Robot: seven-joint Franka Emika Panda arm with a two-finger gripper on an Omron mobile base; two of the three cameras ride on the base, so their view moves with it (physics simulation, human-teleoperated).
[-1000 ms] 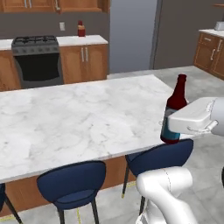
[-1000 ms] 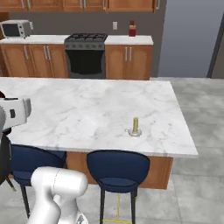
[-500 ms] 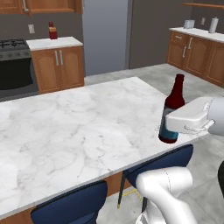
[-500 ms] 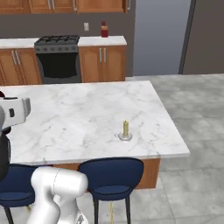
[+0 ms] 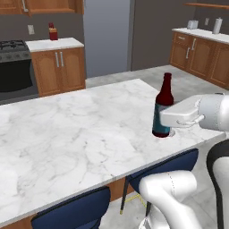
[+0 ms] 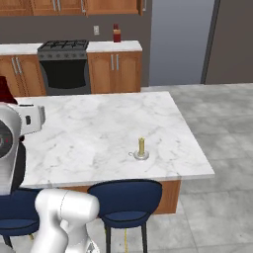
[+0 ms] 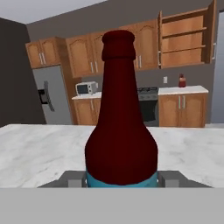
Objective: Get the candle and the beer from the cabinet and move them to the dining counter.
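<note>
The beer [image 5: 163, 106], a dark brown bottle with a blue label, is held upright in the air, its base well above the dining counter [image 5: 80, 129]. My gripper [image 5: 164, 121] is shut on its lower body from the right. In the hand view the beer [image 7: 121, 131] rises between the fingertips [image 7: 76, 179], which press on the label. The candle [image 6: 141, 147] stands on a small holder on the dining counter [image 6: 99, 123], to the right of my hand. The cabinet [image 7: 186, 41] hangs open on the far wall, its shelves bare.
Dark blue chairs [image 5: 74, 210] [image 6: 126, 197] are tucked under the counter's near side. A stove [image 6: 64, 66] and a red knife block [image 6: 116, 33] sit at the back wall. A fridge [image 7: 50, 94] and a microwave [image 7: 86, 89] stand left of the stove.
Both base views have shifted, so the base has moved along the counter. The beer has stayed in my gripper and is still held up above the marble. The candle has not moved on the counter.
</note>
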